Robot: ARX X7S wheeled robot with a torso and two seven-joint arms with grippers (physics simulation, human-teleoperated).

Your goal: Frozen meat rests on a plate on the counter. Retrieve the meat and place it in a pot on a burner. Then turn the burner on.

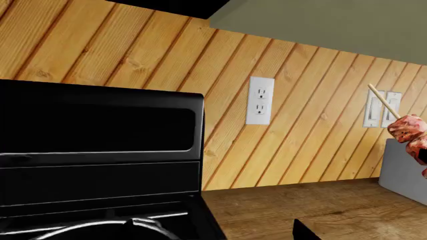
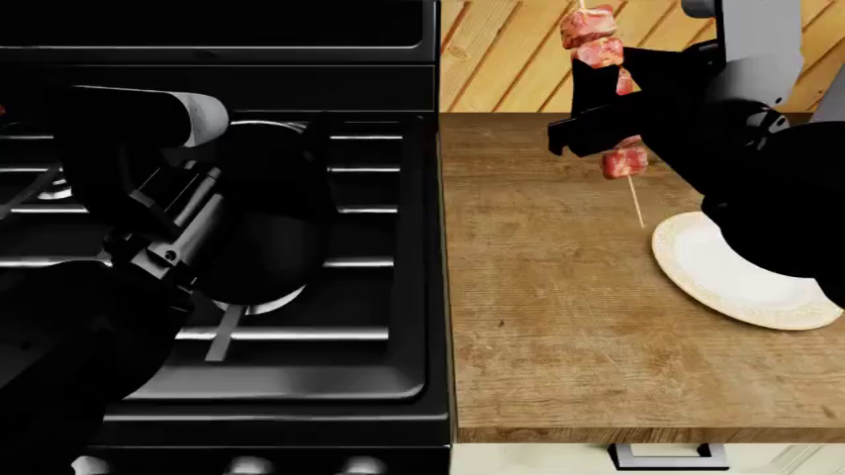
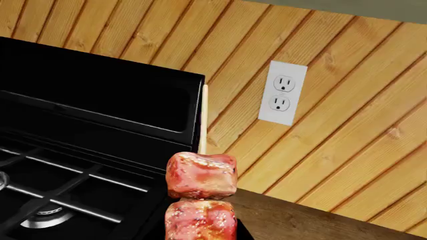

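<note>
Your right gripper (image 2: 620, 114) is closed on the meat (image 2: 604, 59), clamping the kebab near its middle. The skewer stands nearly upright, clear of the counter (image 2: 555, 317): two chunks show above the jaws, one chunk below them, and the bare pale tip points down, ending above the counter just beside the plate (image 2: 739, 282). The plate lies flat on the counter with nothing on its visible surface; the right arm covers part of its far rim.

In the right wrist view you see the meat (image 3: 200, 197) close to the camera, with the top end of the skewer rising in front of the plank wall (image 3: 347, 150). A white outlet (image 3: 281, 92) is fixed to that wall, on the plate's side of the black stove back panel (image 3: 100, 95). One burner (image 3: 45, 215) shows silvery beneath the grate bars in that view.

The pot (image 2: 257, 218) stands on the stove grate (image 2: 363, 168), on the far side of the counter's edge from the plate, well apart from the meat. Your left arm (image 2: 158, 208) lies across the pot and hides much of it. You cannot tell the state of the left gripper: its fingers do not show clearly in any view.

The left wrist view shows the meat (image 1: 408, 131) beyond the stove, over the counter (image 1: 300, 205), in front of a wall switch (image 1: 381, 110).
</note>
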